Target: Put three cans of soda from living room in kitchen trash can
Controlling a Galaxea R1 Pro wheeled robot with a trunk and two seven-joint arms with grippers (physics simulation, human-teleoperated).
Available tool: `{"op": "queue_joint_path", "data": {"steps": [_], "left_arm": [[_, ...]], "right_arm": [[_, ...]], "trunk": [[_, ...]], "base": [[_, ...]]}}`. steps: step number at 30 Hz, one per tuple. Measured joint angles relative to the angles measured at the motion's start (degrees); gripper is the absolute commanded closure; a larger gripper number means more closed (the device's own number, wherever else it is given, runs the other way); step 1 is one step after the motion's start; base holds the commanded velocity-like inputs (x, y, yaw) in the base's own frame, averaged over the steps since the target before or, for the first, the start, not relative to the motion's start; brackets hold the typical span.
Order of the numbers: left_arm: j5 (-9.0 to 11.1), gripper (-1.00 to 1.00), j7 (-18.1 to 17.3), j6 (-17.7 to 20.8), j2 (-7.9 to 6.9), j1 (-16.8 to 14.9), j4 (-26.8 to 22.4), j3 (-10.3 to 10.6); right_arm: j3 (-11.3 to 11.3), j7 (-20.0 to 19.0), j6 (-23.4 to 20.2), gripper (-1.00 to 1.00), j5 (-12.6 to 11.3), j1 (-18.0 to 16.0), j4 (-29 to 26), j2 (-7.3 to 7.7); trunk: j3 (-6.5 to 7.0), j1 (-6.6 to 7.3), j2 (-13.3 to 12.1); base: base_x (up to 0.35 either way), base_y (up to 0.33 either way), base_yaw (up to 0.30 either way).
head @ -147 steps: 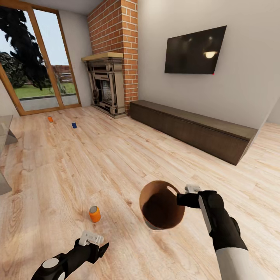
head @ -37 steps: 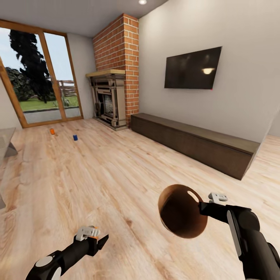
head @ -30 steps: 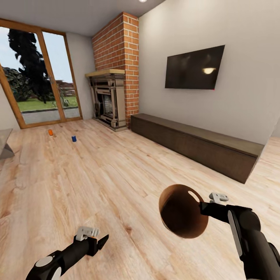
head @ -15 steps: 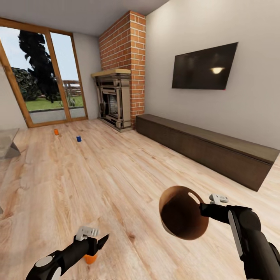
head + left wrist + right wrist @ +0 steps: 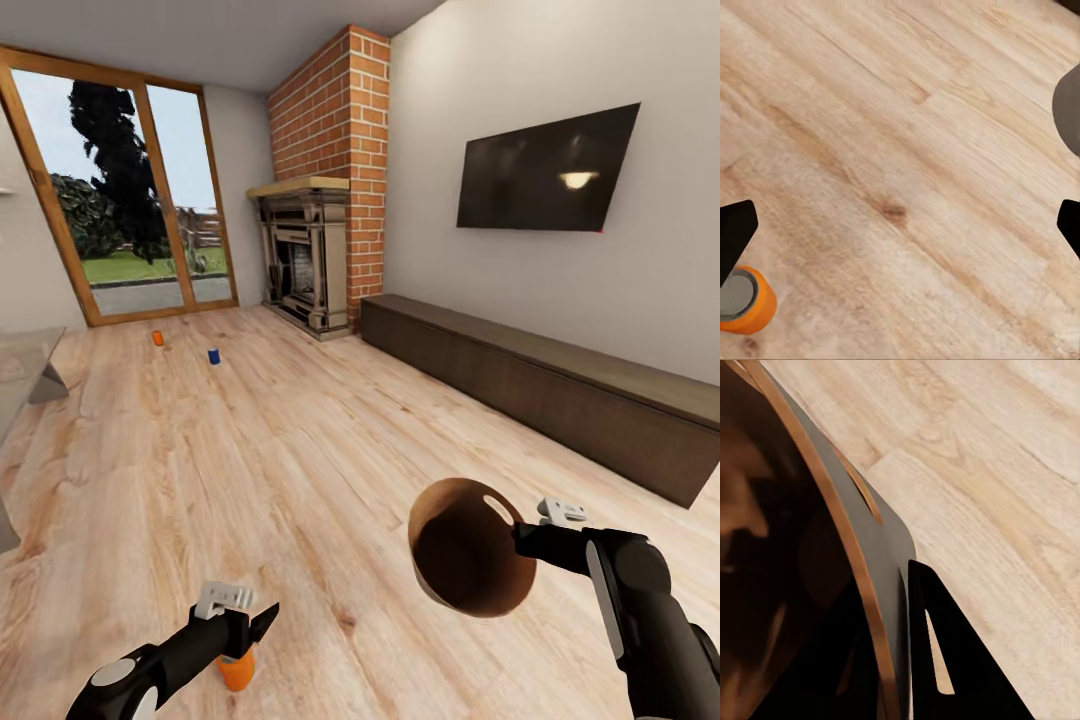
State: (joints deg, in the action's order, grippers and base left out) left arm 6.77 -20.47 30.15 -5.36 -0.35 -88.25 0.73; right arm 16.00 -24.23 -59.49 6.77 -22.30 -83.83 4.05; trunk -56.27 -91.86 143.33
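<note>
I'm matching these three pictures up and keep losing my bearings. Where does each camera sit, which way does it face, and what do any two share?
Head view: on the robot's head, looking forward and down across the living room; shows the left gripper, the right gripper holding the trash can.
Left wrist view: near the left gripper, facing the plank floor; dark fingertips at both edges.
Right wrist view: near the right gripper, fingers clamping the can's rim.
Shared: head and left wrist views both show the nearest orange soda can.

The robot has 2 shiny black arms. The left arm [image 5: 150, 665] has a white round cap. Each gripper has a small white block at 12 o'clock.
</note>
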Motion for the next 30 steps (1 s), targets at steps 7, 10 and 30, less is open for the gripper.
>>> {"op": "queue_joint_path", "data": {"steps": [7,10,30], "left_arm": [[0.0,-1.0,0.06,-0.08,0.0,0.0,0.0,-0.01],[0.0,-1.0,0.07,-0.09,0.0,0.0,0.0,-0.02],[0.0,-1.0,0.04,-0.26,0.0,0.0,0.0,-0.03]], "right_arm": [[0.06,0.03,0.06,1.0,0.31,0.0,0.0,0.0],[0.08,0.02,0.03,1.0,0.16,0.0,0.0,0.0],[0.09,0.04,0.75,1.0,0.09,0.0,0.18,0.0]], "trunk": [[0.0,0.0,0.0],[0.0,0.0,0.0],[-0.73,0.0,0.0]], "base": [[0.331,0.0,0.0],[0.29,0.0,0.0],[0.052,0.0,0.0]]}}
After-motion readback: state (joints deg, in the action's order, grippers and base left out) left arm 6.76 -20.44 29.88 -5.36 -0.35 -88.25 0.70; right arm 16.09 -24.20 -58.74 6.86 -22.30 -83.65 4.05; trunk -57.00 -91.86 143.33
